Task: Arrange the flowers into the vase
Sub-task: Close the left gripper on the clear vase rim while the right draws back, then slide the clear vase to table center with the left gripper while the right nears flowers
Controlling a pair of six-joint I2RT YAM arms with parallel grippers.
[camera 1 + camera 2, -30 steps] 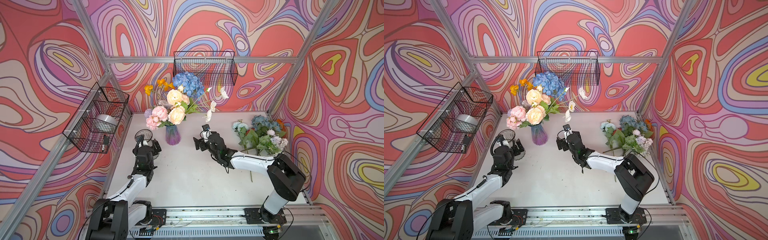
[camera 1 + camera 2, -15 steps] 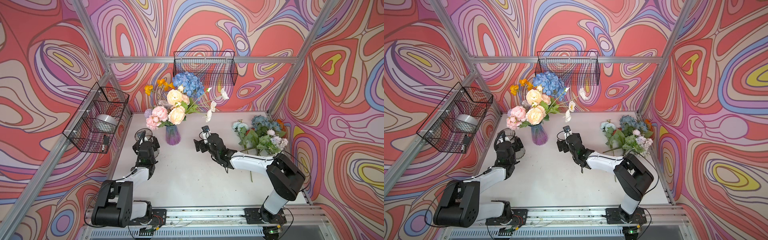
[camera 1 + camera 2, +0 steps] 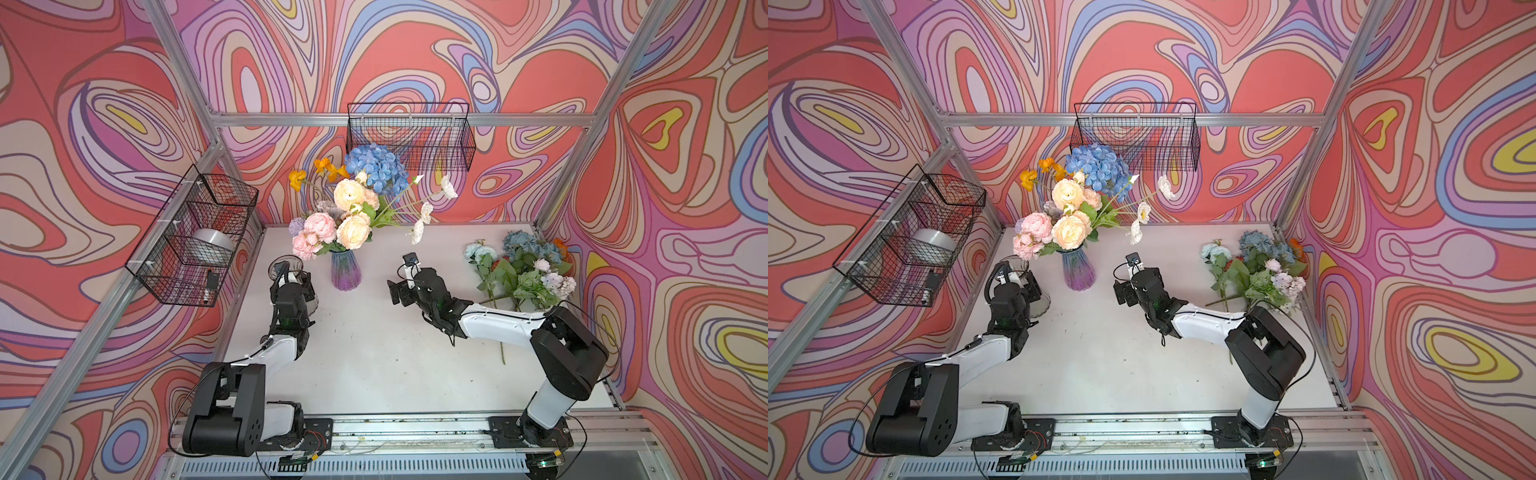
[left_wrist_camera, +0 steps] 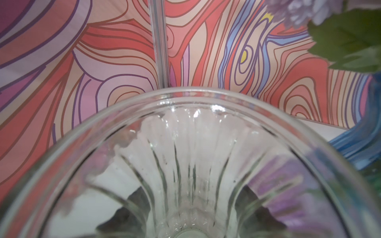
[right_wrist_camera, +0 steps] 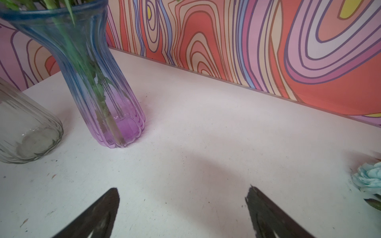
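Open white surface (image 3: 374, 365) spreads between the arms, the right jaws gaping wide above it. At the left edge, the left jaws clamp a clear ribbed glass vase (image 3: 291, 262). Just beside it stands a blue-to-purple glass vase (image 3: 345, 272) bearing peach, pink, blue and orange artificial flowers (image 3: 353, 212). Loose green-stemmed flowers (image 3: 519, 270) lie against the right wall.

In both top views the left arm (image 3: 291, 305) hides most of the clear vase (image 3: 291, 262), whose base the left wrist view crops.

Left fingers (image 3: 1030, 286) seemingly around clear vase (image 3: 1043, 305)
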